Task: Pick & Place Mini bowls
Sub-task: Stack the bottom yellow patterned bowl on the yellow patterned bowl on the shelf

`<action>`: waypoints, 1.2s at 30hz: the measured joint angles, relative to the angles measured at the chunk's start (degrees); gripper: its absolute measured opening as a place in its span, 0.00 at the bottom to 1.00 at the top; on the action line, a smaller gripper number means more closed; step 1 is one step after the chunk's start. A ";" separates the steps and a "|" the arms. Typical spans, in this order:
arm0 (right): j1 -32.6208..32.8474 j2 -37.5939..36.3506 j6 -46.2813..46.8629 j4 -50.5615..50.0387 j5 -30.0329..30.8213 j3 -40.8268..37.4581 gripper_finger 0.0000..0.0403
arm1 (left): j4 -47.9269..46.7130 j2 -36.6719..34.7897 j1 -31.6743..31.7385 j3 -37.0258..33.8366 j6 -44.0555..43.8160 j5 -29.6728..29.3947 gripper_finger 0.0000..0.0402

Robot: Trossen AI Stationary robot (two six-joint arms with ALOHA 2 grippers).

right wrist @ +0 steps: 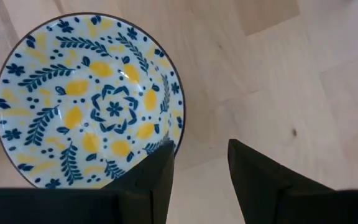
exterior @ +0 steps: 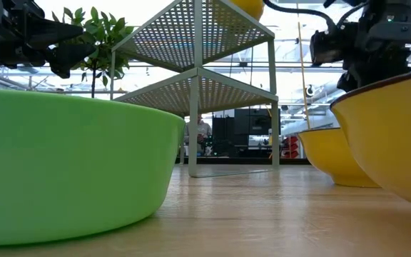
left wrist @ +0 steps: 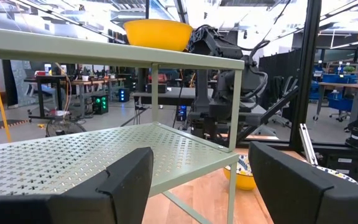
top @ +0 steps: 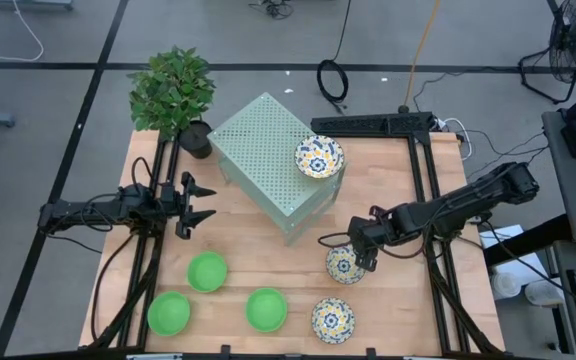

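Observation:
Three green bowls sit on the table near its near edge (top: 207, 271), (top: 169, 313), (top: 266, 309). One floral bowl (top: 319, 157) stands on top of the pale green perforated box (top: 263, 140). Another floral bowl (top: 333, 319) rests near the near edge. My right gripper (top: 354, 250) hangs open above the third floral bowl (right wrist: 89, 99), over that bowl's rim (right wrist: 180, 124), pointing down. In the low view it (exterior: 355, 46) is just above the bowls. My left gripper (top: 200, 203) waits open at the table's left, facing the box (left wrist: 104, 155).
A potted plant (top: 173, 90) stands at the table's far left corner, beside the box. A black frame rail (top: 423, 190) runs along the table's right side under my right arm. Bare wood lies between the box and the row of bowls.

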 joint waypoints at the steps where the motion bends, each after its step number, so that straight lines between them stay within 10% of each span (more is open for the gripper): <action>1: 0.00 0.00 0.57 0.43 -0.12 -0.31 0.35 | 0.00 0.00 0.00 0.00 0.00 0.02 0.67; 36: 0.15 -0.04 4.89 13.61 -0.32 -6.34 0.35 | -0.02 0.01 -0.01 -0.02 0.00 0.02 0.67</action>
